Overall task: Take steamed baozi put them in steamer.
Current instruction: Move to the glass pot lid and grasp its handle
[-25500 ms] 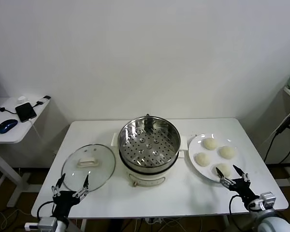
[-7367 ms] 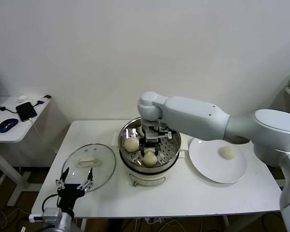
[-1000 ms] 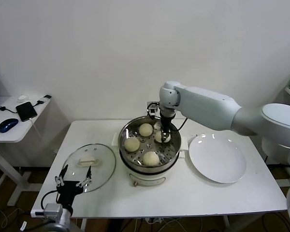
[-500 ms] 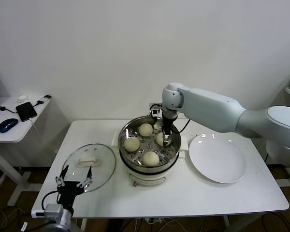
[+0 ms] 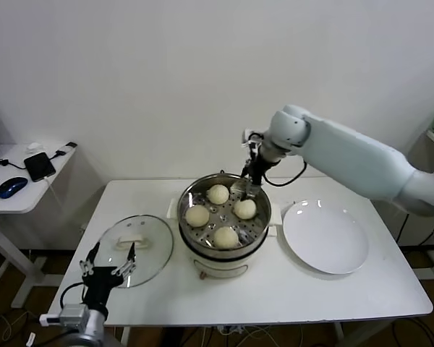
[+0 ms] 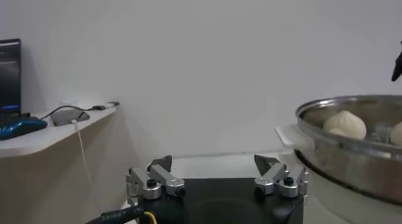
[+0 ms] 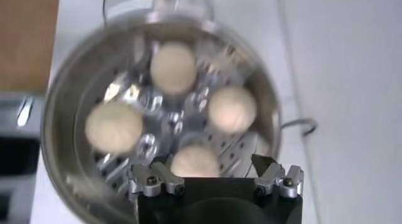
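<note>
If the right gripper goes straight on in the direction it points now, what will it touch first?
Most likely a steamed baozi in the steamer. The open right gripper points down into it, and that bun sits between its fingers in the wrist view. Depth is hard to judge.

There are four steamed baozi, all inside the one steamer: one at the back, one at the left, one at the right and one at the front. There is one white plate and one glass lid on the one white table. Two grippers are visible: the left gripper and the right gripper. On the side desk lie one phone and one blue mouse.
</note>
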Available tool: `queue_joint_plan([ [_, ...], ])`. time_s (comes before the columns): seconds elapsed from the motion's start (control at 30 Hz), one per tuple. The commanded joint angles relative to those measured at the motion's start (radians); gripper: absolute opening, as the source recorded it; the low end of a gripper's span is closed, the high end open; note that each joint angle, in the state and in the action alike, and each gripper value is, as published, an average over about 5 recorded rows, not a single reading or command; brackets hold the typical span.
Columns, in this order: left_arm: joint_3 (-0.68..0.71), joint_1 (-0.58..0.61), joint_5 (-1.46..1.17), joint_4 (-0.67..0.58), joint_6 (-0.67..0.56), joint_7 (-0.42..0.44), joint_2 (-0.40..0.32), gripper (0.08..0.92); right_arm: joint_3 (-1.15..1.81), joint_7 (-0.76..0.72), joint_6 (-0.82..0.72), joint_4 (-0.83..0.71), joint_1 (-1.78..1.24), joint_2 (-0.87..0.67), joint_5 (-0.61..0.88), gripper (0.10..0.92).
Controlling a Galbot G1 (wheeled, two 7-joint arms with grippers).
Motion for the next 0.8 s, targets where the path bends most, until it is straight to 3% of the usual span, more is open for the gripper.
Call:
queue_joint_plan([
  [0.03,0.012,-0.020,-0.091,0.001,0.022,-0.015,-0.008,0.823,0.659,0.332,0.233,0.200,-0.438,-0.220,0.114,0.823],
  [0.27,0.025,-0.060,-0.035,0.026,-0.014,0.003,-0.016,0.823,1.212,0.626,0.406,0.309,-0.985,-0.058,0.161,0.823],
  [0.53,-0.013,-0.131,0.069,0.096,-0.053,0.005,0.007,0.823,1.372,0.965,0.635,0.395,-1.385,0.144,0.222,0.823],
  [0.67,-0.017,-0.146,0.149,0.124,-0.086,0.008,0.022,0.823,1.405,1.034,0.635,0.431,-1.511,0.211,0.237,0.823],
  [0.8,-0.024,-0.172,0.393,0.184,-0.167,0.002,0.030,0.823,1.419,1.026,0.650,0.445,-1.597,0.231,0.235,0.823],
])
